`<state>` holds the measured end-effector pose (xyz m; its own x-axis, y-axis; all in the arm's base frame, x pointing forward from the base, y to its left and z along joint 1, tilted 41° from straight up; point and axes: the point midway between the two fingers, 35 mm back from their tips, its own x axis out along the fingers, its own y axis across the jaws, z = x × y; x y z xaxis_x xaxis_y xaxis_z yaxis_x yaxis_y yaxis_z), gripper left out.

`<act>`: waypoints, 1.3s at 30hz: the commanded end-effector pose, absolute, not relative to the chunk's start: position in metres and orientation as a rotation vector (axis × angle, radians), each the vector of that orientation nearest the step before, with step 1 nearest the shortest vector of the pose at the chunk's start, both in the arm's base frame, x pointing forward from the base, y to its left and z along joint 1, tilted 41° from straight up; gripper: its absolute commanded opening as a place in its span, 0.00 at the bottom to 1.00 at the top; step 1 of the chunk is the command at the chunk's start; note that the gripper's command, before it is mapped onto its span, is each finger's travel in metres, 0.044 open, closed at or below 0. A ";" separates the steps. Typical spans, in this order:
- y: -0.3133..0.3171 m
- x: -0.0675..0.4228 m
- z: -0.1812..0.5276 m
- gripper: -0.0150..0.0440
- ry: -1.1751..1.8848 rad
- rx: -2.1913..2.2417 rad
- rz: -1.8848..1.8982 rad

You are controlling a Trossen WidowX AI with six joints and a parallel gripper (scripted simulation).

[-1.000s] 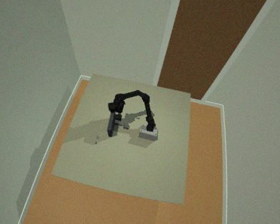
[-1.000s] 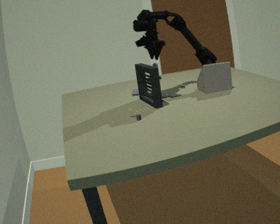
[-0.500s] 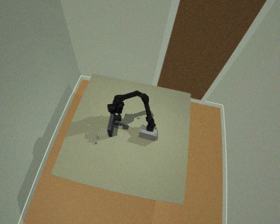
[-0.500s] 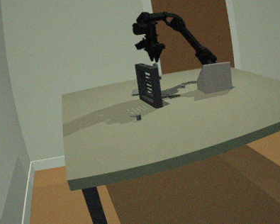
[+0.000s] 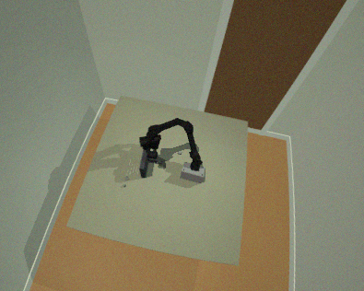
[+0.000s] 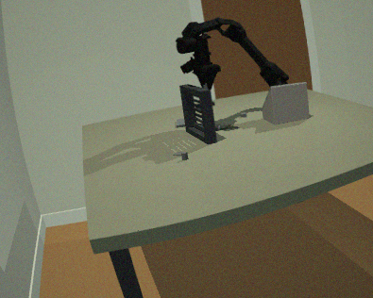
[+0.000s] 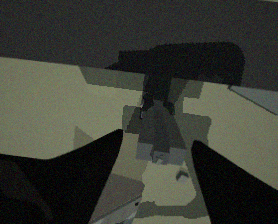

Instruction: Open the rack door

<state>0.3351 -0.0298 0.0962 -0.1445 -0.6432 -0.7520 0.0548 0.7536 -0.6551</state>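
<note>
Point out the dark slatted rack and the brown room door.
Dark slatted rack [image 5: 146, 165] [image 6: 211, 116] [image 7: 55, 32]: top view, its upper edge; exterior view, its right post; wrist view, its upper edge.
Brown room door [image 5: 273, 49] [image 6: 270, 22]: top and exterior views, its panel.

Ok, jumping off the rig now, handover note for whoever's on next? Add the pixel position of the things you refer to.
Gripper [image 5: 152, 155] [image 6: 207, 88] [image 7: 157, 139]: open, nothing held, pointing down beside the top of the rack [image 5: 143, 165] [image 6: 211, 121] [image 7: 45, 30], on the arm-base side. The handle [image 7: 160, 125] looks to be below and between the fingers, not gripped.
Rack: upright on the table [image 5: 194, 219] [image 6: 176, 196] [image 7: 40, 110]. Door looks shut; can't tell if the handle is turned.
Done: no opening visible.
Left: squeeze, quarter turn, swing past 80 degrees, let go, back clear, nothing knocked off.
</note>
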 end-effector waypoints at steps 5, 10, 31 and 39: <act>-0.039 0.332 0.089 0.73 1.613 -0.482 -0.647; -0.044 0.331 0.083 0.73 1.614 -0.478 -0.647; -0.051 0.328 0.075 0.39 1.616 -0.473 -0.648; -0.051 0.328 0.075 0.30 1.616 -0.473 -0.648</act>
<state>0.3280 -0.0513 0.0745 -0.1494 -0.6404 -0.7534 0.0635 0.7542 -0.6536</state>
